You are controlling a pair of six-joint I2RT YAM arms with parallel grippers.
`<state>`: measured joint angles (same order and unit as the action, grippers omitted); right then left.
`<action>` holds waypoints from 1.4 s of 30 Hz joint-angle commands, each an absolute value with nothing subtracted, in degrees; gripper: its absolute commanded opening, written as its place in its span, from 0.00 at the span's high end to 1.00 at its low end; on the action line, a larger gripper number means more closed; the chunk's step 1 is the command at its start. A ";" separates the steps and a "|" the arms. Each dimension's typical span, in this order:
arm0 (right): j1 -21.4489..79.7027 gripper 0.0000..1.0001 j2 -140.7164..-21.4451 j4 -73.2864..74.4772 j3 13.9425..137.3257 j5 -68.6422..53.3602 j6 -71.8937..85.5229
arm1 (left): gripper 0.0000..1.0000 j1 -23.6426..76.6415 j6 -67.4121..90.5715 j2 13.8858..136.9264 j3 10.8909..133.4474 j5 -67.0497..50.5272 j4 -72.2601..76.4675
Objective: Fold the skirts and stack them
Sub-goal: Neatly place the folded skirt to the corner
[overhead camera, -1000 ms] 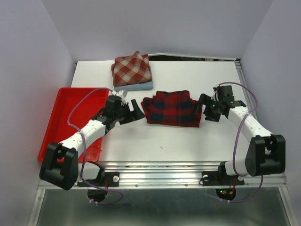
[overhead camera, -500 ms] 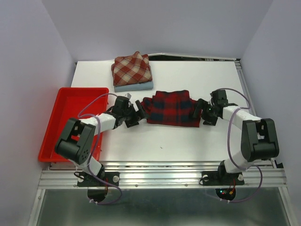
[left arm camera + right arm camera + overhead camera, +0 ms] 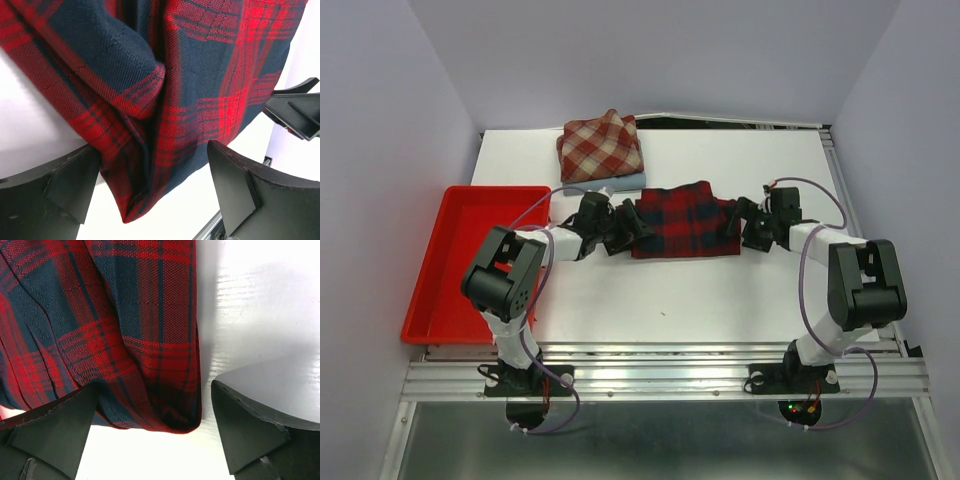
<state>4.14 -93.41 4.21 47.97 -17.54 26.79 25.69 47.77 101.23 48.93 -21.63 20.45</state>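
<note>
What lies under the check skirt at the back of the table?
A light blue skirt lies under the check skirt. Only its near edge shows, as a thin strip. The rest is covered, so how it is folded cannot be seen.

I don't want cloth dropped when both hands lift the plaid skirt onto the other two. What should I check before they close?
1. Left hand open: ok.
2. Right hand open: ok.
3. Plaid skirt end between the left fingers: ok, a bunched fold sits there.
4. Its corner between the right fingers: ok.
5. Every layer inside each grasp: cannot tell.
6. Check skirt lying on blue skirt, ready to receive: ok.
</note>
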 commanded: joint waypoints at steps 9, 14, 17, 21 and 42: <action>4.65 0.00 -99.57 0.71 46.41 -19.51 30.31 | 0.12 25.75 45.62 105.91 51.15 -20.74 17.14; 5.89 0.07 -103.18 0.62 46.93 -20.48 33.22 | 0.16 25.75 44.39 106.52 52.99 -19.78 14.94; 7.03 0.20 -104.06 0.70 47.90 -19.52 33.22 | 0.26 25.75 43.34 106.26 53.79 -18.99 13.72; 7.56 0.40 -103.36 0.79 49.39 -17.85 33.49 | 0.53 26.36 39.47 105.12 55.37 -17.93 11.96; 12.57 0.99 -88.42 6.23 56.95 -4.40 27.34 | 1.00 38.23 9.85 93.08 68.19 7.64 0.27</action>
